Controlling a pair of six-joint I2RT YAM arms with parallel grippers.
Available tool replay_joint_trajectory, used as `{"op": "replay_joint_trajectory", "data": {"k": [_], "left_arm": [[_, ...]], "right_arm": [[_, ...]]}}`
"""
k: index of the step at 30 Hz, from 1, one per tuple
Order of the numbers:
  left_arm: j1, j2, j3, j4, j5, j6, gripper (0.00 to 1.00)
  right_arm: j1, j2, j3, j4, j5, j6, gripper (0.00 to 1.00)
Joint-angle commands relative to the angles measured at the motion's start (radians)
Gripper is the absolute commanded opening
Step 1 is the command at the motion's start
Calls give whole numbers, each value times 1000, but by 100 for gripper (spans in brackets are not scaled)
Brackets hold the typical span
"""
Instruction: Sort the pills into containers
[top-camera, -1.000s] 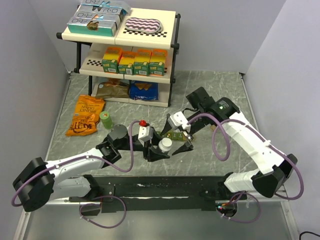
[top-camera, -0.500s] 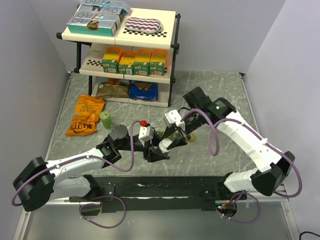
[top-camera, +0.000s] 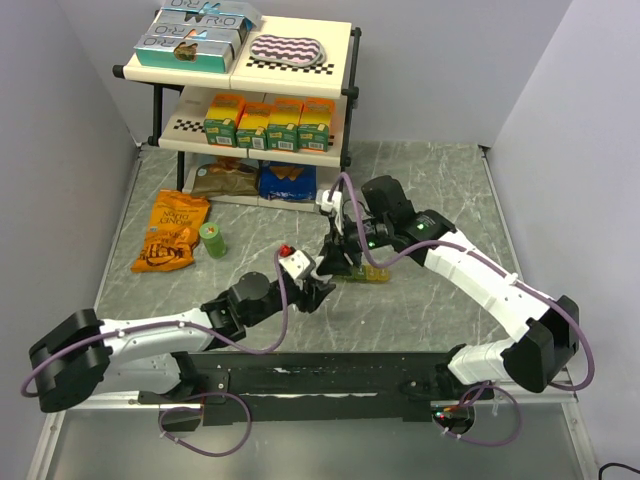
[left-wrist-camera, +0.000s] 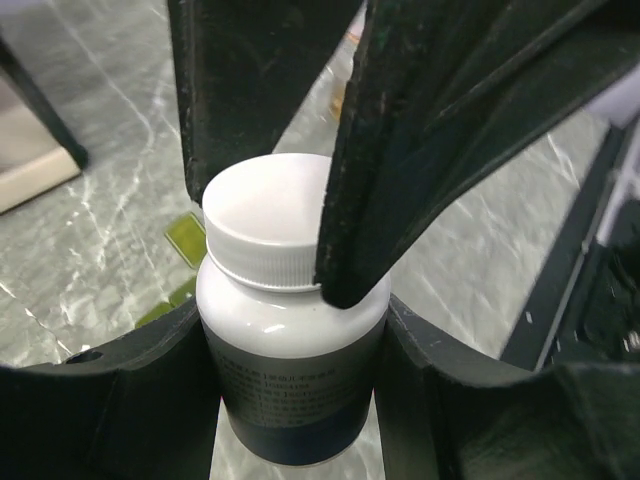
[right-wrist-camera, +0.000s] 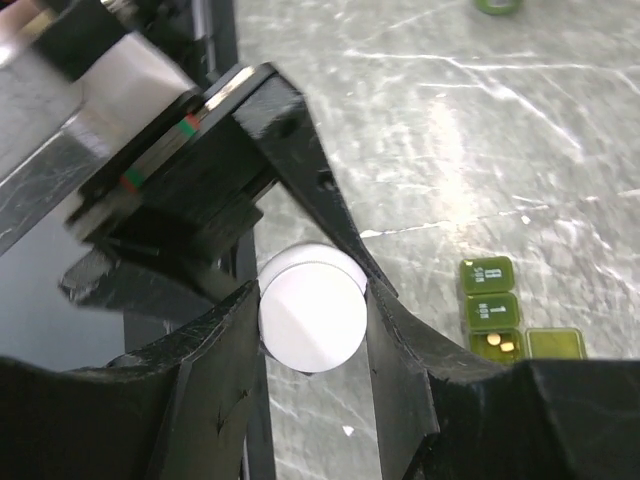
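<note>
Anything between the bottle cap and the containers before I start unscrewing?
In the right wrist view, only one jaw of the right gripper, closed on the white cap, and a stretch of bare marble table lie between it and the containers.

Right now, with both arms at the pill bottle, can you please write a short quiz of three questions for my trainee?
1. True or false: the white bottle stands free on the table, with no jaws touching it.
2. What are the right jaws closed on? A) the white cap B) the bottle's body C) nothing at all
3. Where does the green-yellow pill organizer lie?

Key
1. False: the left jaws hold its body.
2. A
3. On the table, close beside the bottle.
</note>
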Motion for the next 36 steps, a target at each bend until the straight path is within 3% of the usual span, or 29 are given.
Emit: {"op": "replay_joint_trajectory", "data": {"k": [1, 4, 5, 7, 8, 11, 17, 21, 23, 27, 36], "left_arm": [[-16, -2, 54, 419, -53, -28, 1], [-16, -8, 34, 408, -14, -32, 1], [-14, -19, 25, 388, 28, -32, 1], [-5, -26, 19, 356, 81, -33, 1], [0, -36, 13, 325, 146, -36, 1], [20, -57, -18, 302, 250, -59, 1], [61, -105, -33, 210, 490, -67, 1], [96, -117, -4, 124, 645, -45, 1], [102, -112, 24, 89, 727, -29, 1], [116, -106, 64, 32, 787, -13, 1], [122, -57, 99, 54, 873, -38, 1]], "right_arm": [[15, 30, -17, 47, 24, 135, 34], [6, 13, 29, 9, -21, 79, 52], [3, 7, 41, -2, -50, 63, 65], [-23, -14, 91, -29, -93, 16, 75], [-33, -25, 109, -57, -128, -4, 87], [-63, -56, 179, -127, -197, -98, 100], [-74, -92, 308, -334, -325, -389, 100], [-60, -97, 339, -650, -455, -850, 100], [-31, -80, 328, -727, -452, -974, 100], [27, -39, 299, -769, -415, -1003, 98], [82, -19, 253, -651, -340, -877, 84]]}}
